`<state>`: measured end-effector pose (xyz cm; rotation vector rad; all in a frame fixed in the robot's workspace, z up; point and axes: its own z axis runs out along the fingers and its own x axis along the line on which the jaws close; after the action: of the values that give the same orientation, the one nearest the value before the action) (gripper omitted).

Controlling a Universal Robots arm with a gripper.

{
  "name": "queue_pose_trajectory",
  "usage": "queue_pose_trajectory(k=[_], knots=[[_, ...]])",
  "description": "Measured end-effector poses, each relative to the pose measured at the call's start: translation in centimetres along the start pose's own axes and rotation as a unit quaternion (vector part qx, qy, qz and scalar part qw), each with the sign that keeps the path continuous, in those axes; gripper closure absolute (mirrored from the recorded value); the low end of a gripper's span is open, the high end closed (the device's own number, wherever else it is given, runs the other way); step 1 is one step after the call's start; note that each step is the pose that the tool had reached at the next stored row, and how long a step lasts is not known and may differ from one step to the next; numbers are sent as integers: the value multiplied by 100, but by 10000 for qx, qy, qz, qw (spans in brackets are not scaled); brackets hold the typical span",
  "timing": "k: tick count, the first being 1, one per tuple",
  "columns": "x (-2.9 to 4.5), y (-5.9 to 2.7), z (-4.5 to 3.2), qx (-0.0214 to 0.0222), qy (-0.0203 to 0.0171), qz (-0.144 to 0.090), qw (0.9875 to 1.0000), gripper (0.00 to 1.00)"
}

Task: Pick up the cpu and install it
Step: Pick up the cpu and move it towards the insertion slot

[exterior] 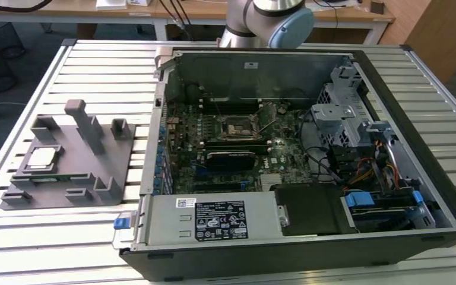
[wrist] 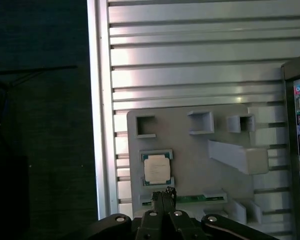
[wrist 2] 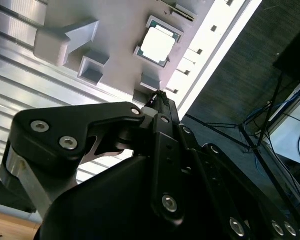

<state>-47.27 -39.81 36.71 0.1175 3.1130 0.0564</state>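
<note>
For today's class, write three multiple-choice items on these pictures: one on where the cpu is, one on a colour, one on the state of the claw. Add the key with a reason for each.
1. Where does the cpu lie?
A. In the motherboard socket
B. On the tray beside the computer case
C. On the bare table slats

2. What colour is the tray?
A. Red
B. Green
C. Grey

3. What is the state of the claw?
A. It holds nothing
B. It grips the cpu
C. It grips the memory stick

Key:
1 B: the exterior view shows the cpu on the tray, to the exterior view's left of the case.
2 C: the tray is plain grey in every view.
3 A: in both wrist views the cpu lies on the tray, apart from the claw's tips, which are shut.
</note>
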Motion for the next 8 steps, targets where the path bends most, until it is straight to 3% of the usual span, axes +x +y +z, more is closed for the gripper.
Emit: queue_pose_trajectory(k=[8], knots=[[4,-9,147,0,1,-35,10000,89]])
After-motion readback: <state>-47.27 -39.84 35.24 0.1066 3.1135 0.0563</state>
